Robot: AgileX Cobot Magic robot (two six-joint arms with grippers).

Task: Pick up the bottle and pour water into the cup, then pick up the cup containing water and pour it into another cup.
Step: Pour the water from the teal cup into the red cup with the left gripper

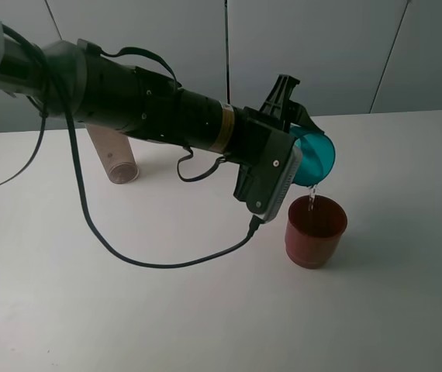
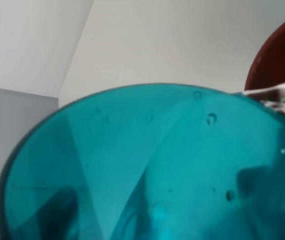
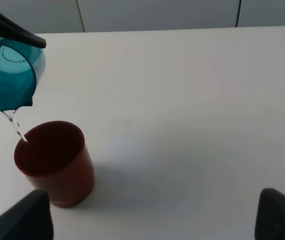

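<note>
Here, the white table (image 1: pixel 391 310) bears a red-brown cup (image 1: pixel 315 232) before grey panels (image 1: pixel 322 46).

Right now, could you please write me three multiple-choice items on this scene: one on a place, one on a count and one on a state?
1. Where is the teal-blue translucent plastic tumbler?
A. Tilted in the air above the squat red-brown opaque plastic cup.
B. Standing upright on its base.
C. Inside the red-brown cup.

2. How many cups are in view?
A. One.
B. Three.
C. Four.

3. How is the right pincer?
A. Shut on the red-brown cup.
B. Shut on the tumbler.
C. Open and empty.

Answers:
1 A: a thin stream of water falls from its lip into the cup below.
2 B: the teal one, the red-brown one and a translucent one farther back show.
3 C: its fingertips stand wide apart with nothing between them.
</note>
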